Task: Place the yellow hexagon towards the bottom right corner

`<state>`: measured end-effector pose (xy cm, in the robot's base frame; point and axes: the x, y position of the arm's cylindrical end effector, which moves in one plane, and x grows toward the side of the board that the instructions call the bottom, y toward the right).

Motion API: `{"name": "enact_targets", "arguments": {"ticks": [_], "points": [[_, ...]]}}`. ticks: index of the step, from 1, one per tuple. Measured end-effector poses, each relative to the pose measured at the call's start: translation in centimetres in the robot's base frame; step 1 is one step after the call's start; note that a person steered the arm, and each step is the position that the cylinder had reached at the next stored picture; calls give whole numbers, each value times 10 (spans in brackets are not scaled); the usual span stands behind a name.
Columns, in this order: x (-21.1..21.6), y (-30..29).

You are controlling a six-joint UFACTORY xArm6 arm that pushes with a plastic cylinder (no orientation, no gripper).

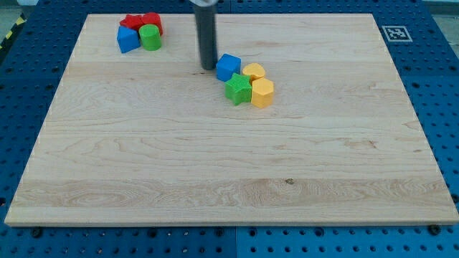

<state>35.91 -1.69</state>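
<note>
The yellow hexagon (262,92) lies on the wooden board (229,165), above the middle and slightly to the right. It touches a green star (237,89) on its left and a second yellow block (254,72) just above it. A blue cube (228,67) sits at the upper left of this cluster. My tip (207,67) is down on the board just left of the blue cube, close to it or touching it, and to the upper left of the yellow hexagon.
A second cluster sits near the board's top left corner: a red star (130,21), another red block (152,21), a blue block (128,39) and a green cylinder (150,37). A fiducial marker (394,32) is at the top right corner.
</note>
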Motion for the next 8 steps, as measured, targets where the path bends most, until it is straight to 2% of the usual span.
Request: {"name": "enact_targets", "arguments": {"ticks": [2,4,6,7,8], "points": [[95,116],[118,148],[169,244],[145,244],[137,248]]}}
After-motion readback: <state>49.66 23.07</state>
